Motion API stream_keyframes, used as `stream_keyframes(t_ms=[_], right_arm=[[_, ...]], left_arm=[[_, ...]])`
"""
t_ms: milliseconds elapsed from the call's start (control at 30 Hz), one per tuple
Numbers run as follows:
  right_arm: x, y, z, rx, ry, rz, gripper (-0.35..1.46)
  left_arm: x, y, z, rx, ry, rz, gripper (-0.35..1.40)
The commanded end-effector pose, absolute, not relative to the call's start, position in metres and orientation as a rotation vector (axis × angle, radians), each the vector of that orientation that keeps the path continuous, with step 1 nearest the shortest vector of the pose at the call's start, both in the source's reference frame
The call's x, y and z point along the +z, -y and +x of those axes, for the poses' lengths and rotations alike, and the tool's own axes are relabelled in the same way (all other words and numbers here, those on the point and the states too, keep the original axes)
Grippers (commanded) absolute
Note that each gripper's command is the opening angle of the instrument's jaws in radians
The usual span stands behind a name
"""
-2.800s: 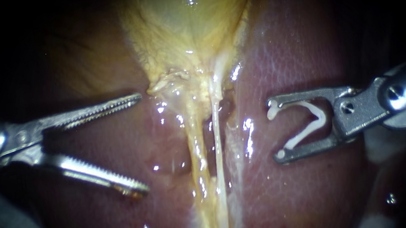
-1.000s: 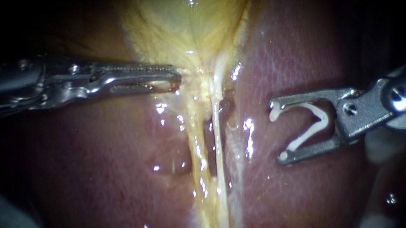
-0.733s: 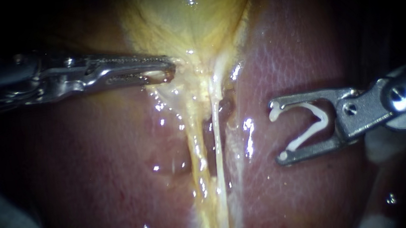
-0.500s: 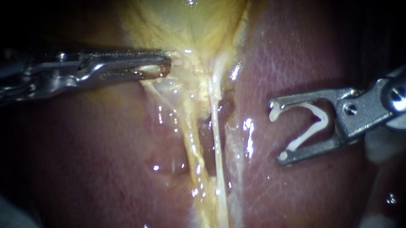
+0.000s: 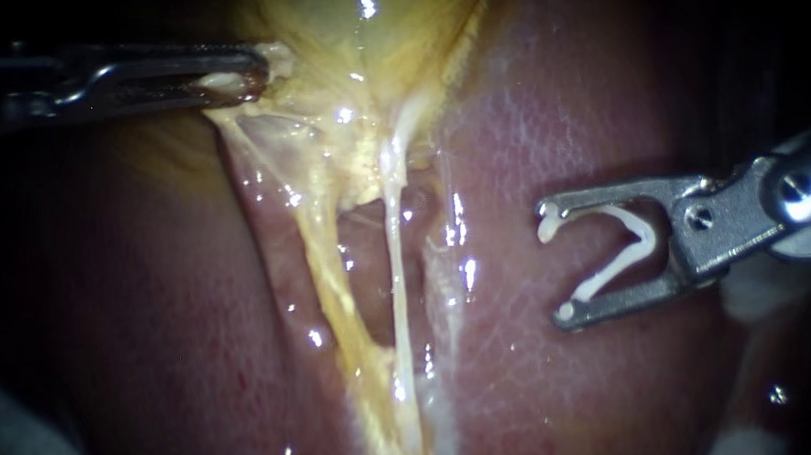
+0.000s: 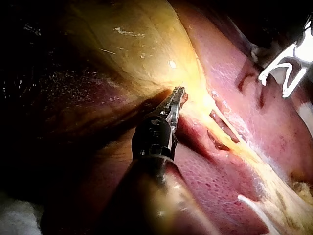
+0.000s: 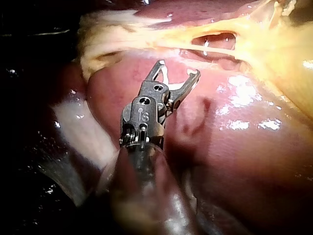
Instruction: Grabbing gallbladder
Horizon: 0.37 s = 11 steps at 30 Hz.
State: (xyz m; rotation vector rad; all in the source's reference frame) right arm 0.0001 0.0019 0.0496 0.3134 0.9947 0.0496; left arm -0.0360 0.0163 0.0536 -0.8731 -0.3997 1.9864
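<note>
The left instrument (image 5: 251,71) enters from the left, its jaws clamped on the lower fringe of the gallbladder (image 5: 373,10) — the yellow tissue sits right at the jaw tips and stretches taut as a thin sheet toward a pale tube (image 5: 394,289) running down over the liver (image 5: 565,120). The right instrument (image 5: 552,262) hovers well apart over the liver, its jaws wide yet gripping a white clip (image 5: 619,250) between them.

The left instrument (image 5: 253,70), its pincer gaping wide earlier, has shut it on the gallbladder (image 5: 376,40) fringe and drawn that up and leftward. This has stretched a yellow film (image 5: 262,157) taut and widened the gap (image 5: 368,252) beside the pale strand (image 5: 394,259).
</note>
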Motion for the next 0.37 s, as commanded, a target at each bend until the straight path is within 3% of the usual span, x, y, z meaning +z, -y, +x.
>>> stream_keyframes(t_ms=[33,367], right_arm=[[0.0496,-0.0019,0.0001,0.05,-0.995,0.313,0.5],[0.0496,-0.0019,0.0002,0.05,-0.995,0.313,0.5]], left_arm=[[0.0536,-0.0162,-0.036,1.989,0.394,-0.872,-0.35],[0.0538,-0.016,-0.0364,1.982,0.385,-0.867,-0.35]])
